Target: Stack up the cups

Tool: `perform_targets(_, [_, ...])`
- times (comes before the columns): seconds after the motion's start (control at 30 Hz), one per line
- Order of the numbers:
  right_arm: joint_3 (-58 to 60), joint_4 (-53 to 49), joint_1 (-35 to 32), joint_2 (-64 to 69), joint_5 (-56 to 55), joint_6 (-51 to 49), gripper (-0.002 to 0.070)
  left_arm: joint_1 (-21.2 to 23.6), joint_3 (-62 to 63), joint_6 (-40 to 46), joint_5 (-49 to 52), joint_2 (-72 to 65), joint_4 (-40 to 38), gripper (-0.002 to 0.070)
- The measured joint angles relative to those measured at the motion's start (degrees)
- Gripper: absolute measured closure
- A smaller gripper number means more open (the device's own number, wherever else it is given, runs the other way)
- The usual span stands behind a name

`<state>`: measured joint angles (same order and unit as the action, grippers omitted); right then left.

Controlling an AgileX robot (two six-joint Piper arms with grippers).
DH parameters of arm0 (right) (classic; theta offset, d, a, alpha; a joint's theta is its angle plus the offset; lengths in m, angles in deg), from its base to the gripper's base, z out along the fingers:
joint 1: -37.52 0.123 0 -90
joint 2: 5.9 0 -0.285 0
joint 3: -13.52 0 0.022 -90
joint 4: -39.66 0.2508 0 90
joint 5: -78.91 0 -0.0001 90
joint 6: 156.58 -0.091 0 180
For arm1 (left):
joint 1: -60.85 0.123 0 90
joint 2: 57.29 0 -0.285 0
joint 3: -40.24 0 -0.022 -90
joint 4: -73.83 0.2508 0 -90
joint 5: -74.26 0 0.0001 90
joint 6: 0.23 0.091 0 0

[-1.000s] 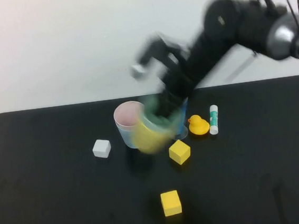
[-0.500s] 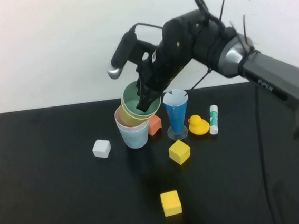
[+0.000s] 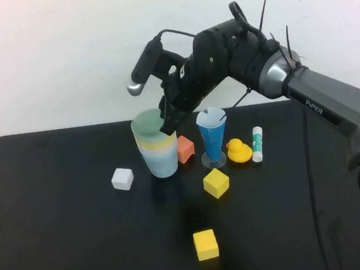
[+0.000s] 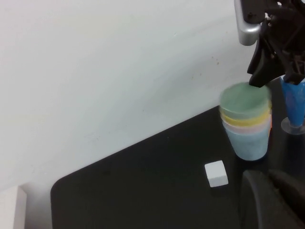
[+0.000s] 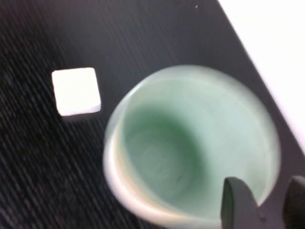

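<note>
Centre of the high view: the cups [image 3: 156, 151] stand nested in one stack, green on top. The right gripper [image 3: 169, 124] sits at the stack's right rim, fingers narrowly parted, gripping nothing. Left gripper [image 4: 274, 200]: shut, empty.

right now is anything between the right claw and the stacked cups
Nothing visible. The right claw sits right at the rim of the green cup topping the stack; the blue cone glass stands beside it. The left claw is parked away.
</note>
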<state>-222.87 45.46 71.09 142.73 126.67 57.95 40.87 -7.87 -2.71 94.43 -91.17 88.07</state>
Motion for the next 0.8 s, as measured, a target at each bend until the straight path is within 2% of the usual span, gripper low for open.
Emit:
perform_targets(0.1, [-0.1, 0.0, 0.0, -0.8, 2.6, -0.1, 0.0457, 0.0, 0.0, -0.1, 0.0, 0.0, 0.2, 0.0673])
perform_targets(0.23, [-1.1, -1.5, 0.0, -5.6, 8.2, 0.2, 0.0475, 0.0, -0.1, -1.7, -2.2, 1.1, -0.6, 0.0673])
perform_targets(0.47, [0.4, -4.0, 0.0, -21.7, 15.2, 1.8, 0.0641, 0.0, -1.6, -2.0, -4.6, 6.6, -1.7, 0.0673])
perform_targets(0.6, [6.8, -6.2, 0.0, -33.1, 16.4, 2.6, 0.0668, 0.0, -5.6, -2.3, -7.5, 12.5, -2.8, 0.0673])
perform_targets(0.8, [22.9, -13.5, 0.0, -52.3, 16.7, 2.2, 0.0674, 0.0, -12.1, -2.3, -11.8, 21.6, -2.1, 0.0673])
